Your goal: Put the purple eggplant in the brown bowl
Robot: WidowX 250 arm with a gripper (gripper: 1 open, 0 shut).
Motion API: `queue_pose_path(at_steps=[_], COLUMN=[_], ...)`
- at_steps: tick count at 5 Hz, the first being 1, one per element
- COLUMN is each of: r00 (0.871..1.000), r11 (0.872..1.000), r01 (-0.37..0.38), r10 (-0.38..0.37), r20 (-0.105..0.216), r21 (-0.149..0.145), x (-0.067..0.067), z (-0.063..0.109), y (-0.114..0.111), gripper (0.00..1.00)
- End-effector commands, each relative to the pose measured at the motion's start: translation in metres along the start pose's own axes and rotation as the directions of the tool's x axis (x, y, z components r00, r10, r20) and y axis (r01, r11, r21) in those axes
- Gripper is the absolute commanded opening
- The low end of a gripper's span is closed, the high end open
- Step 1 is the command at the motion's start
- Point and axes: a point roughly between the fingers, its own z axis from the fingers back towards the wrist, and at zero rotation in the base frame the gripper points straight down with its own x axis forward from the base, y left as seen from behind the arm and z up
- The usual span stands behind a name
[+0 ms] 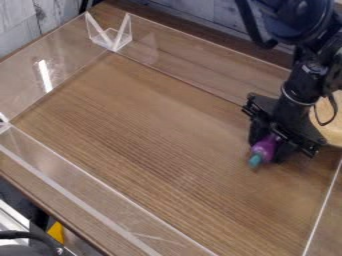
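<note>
From my feed I see the arm reaching down at the right side of the wooden counter (147, 120), its black pincer (271, 150) pointing straight down onto the purple eggplant (263, 150); the eggplant lies low on the counter surface, its purple body partly hidden between the black fingers (254, 122) and its teal-blue stem cap (253, 158) poking out toward the lower left; the jaws stand on either side of the eggplant and look closed against it, though from this single view I cannot say for certain that both sides press on it, nor whether the eggplant rests on the wood or sits just off it; the brown bowl (329, 128) sits just beside the pincer at the far right edge of the picture, only a pale curved slice of its rim showing behind the arm's black wrist; the eggplant is outside the bowl, near its left side; clear plastic walls (80, 190) run around the counter, with a small clear folded stand (108, 32) at the far left corner, well apart from the arm.
</note>
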Motion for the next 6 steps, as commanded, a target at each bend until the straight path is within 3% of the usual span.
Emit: queue_pose_path(at_steps=[1,2,4,6], r00=[0.999,0.999,0.997,0.996], r11=[1.000,0.999,0.998,0.995], r01=[-0.022,-0.034,0.033,0.057], r10=[0.023,0.035,-0.029,-0.051], r20=[0.036,0.042,0.065,0.076], r21=[-0.018,-0.028,-0.056,-0.080], x=[-0.002,-0.010,-0.021,-0.023], z=[0.003,0.005,0.009,0.032], y=[-0.001,0.000,-0.013,-0.024], gripper=[0.00,0.00,0.00,0.00])
